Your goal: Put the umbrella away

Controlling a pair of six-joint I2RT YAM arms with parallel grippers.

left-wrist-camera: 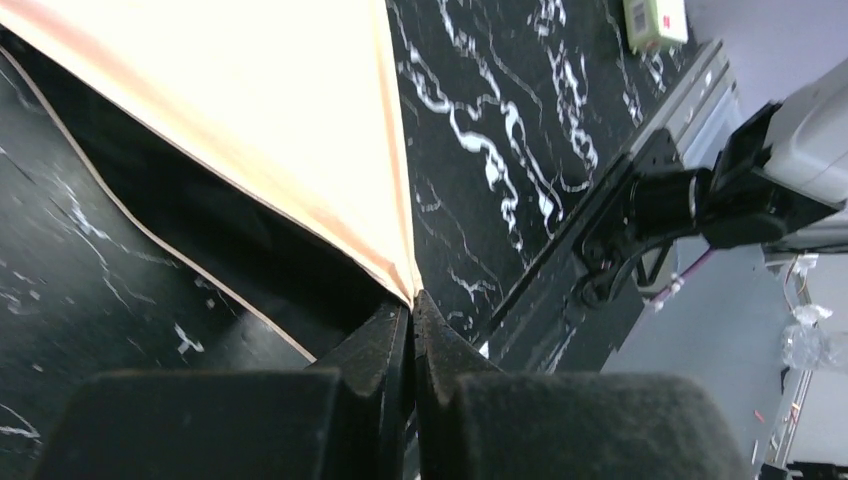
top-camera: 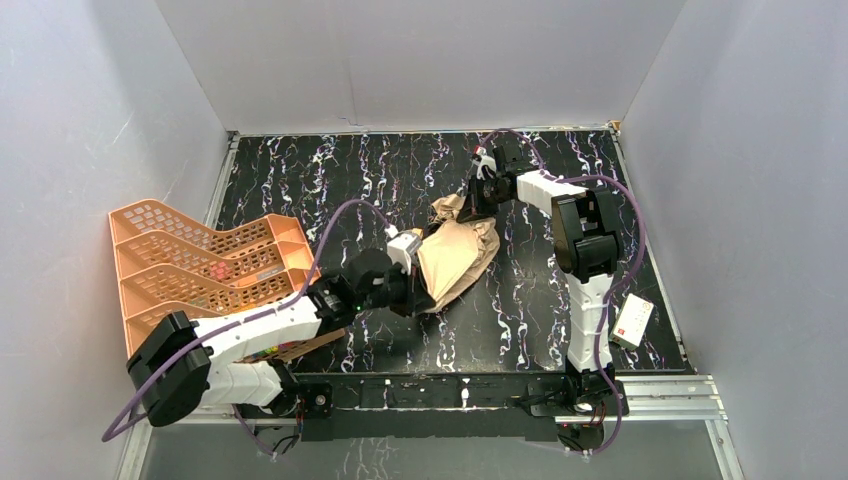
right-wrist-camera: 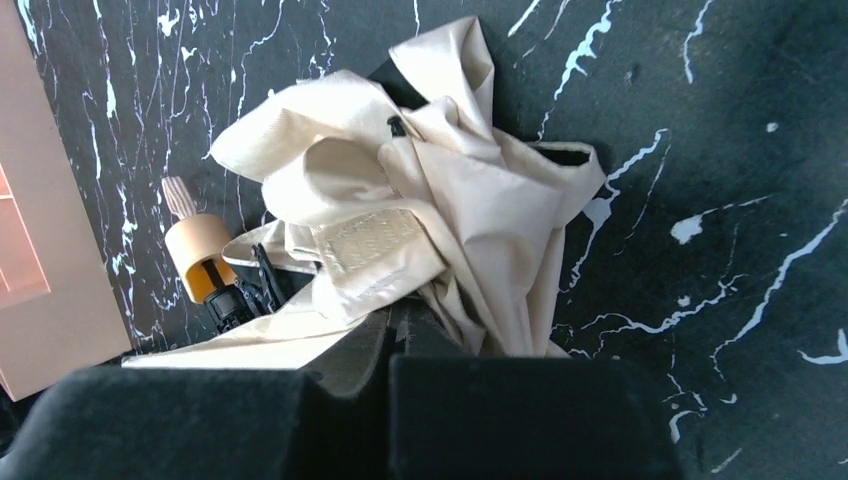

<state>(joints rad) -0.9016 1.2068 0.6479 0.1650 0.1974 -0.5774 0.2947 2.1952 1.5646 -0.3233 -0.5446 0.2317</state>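
Observation:
The umbrella lies in the middle of the black marbled table as a crumpled tan canopy. My left gripper is at its near left corner. In the left wrist view the jaws are shut on the tip of the tan canopy, which stretches up and away. My right gripper is at the far end of the umbrella. In the right wrist view it is shut on bunched canopy fabric. The small tan handle and black shaft parts show to the left of the fabric.
An orange mesh tray rack stands at the left edge of the table, and it also shows in the right wrist view. A small white box lies near the right arm's base and shows in the left wrist view. White walls enclose the table.

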